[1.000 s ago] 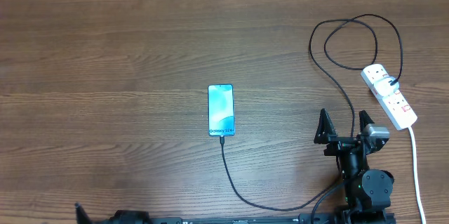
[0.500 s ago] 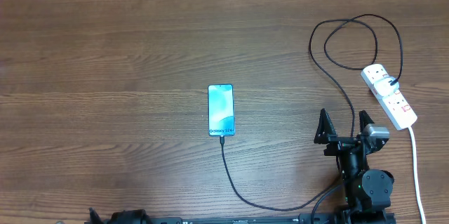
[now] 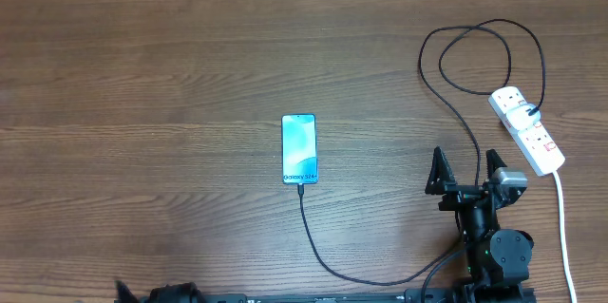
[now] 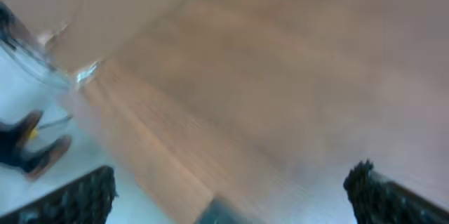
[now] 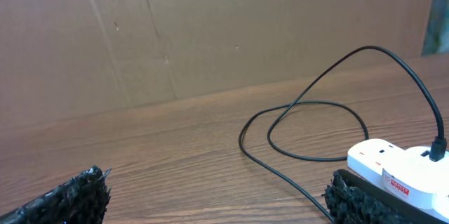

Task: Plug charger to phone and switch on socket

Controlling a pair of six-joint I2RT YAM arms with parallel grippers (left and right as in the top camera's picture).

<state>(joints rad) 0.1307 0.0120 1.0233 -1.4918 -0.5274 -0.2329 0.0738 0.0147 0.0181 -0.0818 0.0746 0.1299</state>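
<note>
The phone (image 3: pixel 299 148) lies face up mid-table, its light blue screen lit. The charger (image 3: pixel 328 263), a thin black cable, meets the phone's bottom edge, curves right under my right arm, loops at the back right and ends at the socket (image 3: pixel 527 130). The socket is a white power strip with red-marked switches. My right gripper (image 3: pixel 465 162) stands open just left of the socket's near end, holding nothing. In the right wrist view the socket (image 5: pixel 400 171) sits behind the right fingertip (image 5: pixel 365 199), with the charger (image 5: pixel 316 112) coiled ahead. My left gripper (image 4: pixel 228 189) is open and empty in a blurred view.
A thick white cord (image 3: pixel 562 232) runs from the socket toward the near right edge. A brown cardboard wall (image 5: pixel 210 34) stands behind the table. Only a bit of my left arm (image 3: pixel 171 295) shows at the bottom edge of the overhead view.
The bit of my left arm at the bottom edge has shifted slightly right. The right arm, phone, cable and socket have not moved.
</note>
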